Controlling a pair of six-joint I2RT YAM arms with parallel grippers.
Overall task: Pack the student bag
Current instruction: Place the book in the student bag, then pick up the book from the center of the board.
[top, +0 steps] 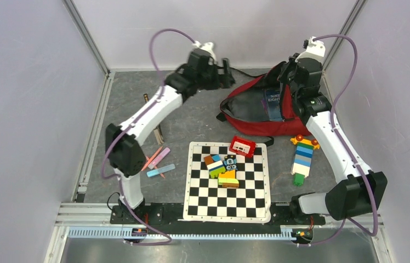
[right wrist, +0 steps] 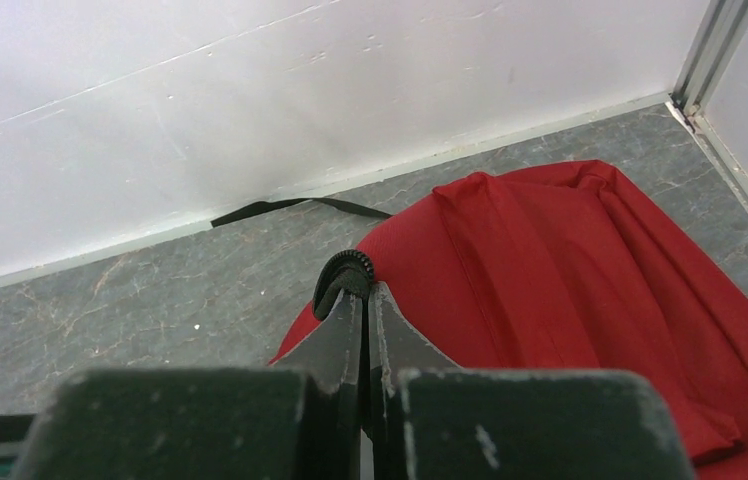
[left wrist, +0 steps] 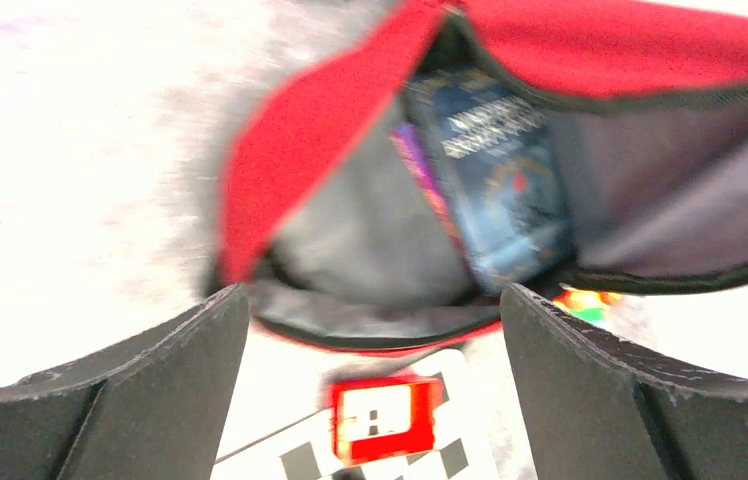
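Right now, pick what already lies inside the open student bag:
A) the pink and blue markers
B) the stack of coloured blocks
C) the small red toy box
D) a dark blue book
D: the left wrist view looks straight into the student bag and shows a dark blue book against its grey lining, while the red toy box sits outside, at the edge of the checkerboard.

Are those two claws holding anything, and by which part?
The right gripper pinches the student bag by the black rim of its opening; the left gripper is open and holds nothing.
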